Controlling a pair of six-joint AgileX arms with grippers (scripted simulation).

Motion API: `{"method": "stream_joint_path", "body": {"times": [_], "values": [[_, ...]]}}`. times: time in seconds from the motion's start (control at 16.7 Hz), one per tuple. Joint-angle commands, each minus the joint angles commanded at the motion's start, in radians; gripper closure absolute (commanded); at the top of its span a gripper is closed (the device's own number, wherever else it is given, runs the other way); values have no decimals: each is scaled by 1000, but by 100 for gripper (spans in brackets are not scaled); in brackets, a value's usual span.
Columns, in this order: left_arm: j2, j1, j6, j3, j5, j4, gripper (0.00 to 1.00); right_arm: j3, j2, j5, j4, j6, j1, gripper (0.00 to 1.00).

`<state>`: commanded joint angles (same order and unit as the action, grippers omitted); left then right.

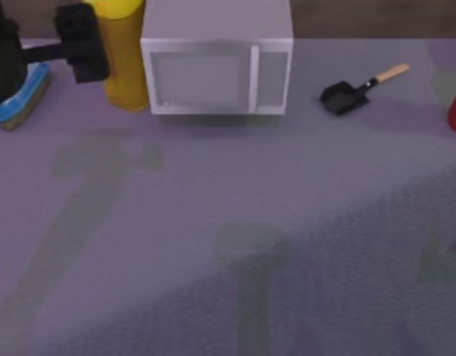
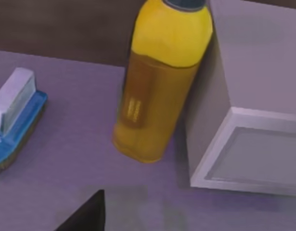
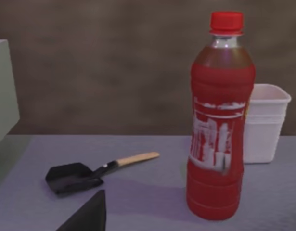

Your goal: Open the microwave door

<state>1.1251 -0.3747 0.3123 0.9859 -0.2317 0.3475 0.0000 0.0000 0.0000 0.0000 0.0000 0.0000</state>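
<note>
Microwave [image 1: 216, 55] stood at the far edge of the table [image 1: 213, 245], slightly left of centre in the top view, with the microwave door [image 1: 200, 78] flush against the front and closed, and the narrow control panel [image 1: 273, 77] to its right. A tall yellow bottle [image 1: 124, 55] stood close beside the microwave's left side; the left wrist view showed a narrow gap between them, along with a blue scrubbing brush [image 2: 15, 120] lying well apart to the bottle's other side. The left gripper [image 1: 81, 42] hung above the table's far left corner, beside the yellow bottle, holding nothing; whether its fingers were spread or closed could not be told. A small black shovel with a wooden handle [image 1: 361, 89] lay to the right of the microwave. The right wrist view alone showed a full red bottle [image 3: 219, 120] with a red cap and a white tub [image 3: 263, 122] just behind it; the top view caught only the bottle's edge at the right border. The right gripper itself did not appear in the top view.
</note>
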Motion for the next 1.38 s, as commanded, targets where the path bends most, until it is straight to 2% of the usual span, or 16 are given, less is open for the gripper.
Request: {"method": "stream_joint_path", "body": {"times": [0.36,0.72,1.08,1.38], "values": [[628,-190,172,536,-112,152,0,0,0,0,0,0,0,0],[1003,-315,272,830,-184,285,0,0,0,0,0,0,0,0],[1061,-335,287,879,-196,312,0,0,0,0,0,0,0,0],[1137,-311,265,926,-181,270,0,0,0,0,0,0,0,0]]}}
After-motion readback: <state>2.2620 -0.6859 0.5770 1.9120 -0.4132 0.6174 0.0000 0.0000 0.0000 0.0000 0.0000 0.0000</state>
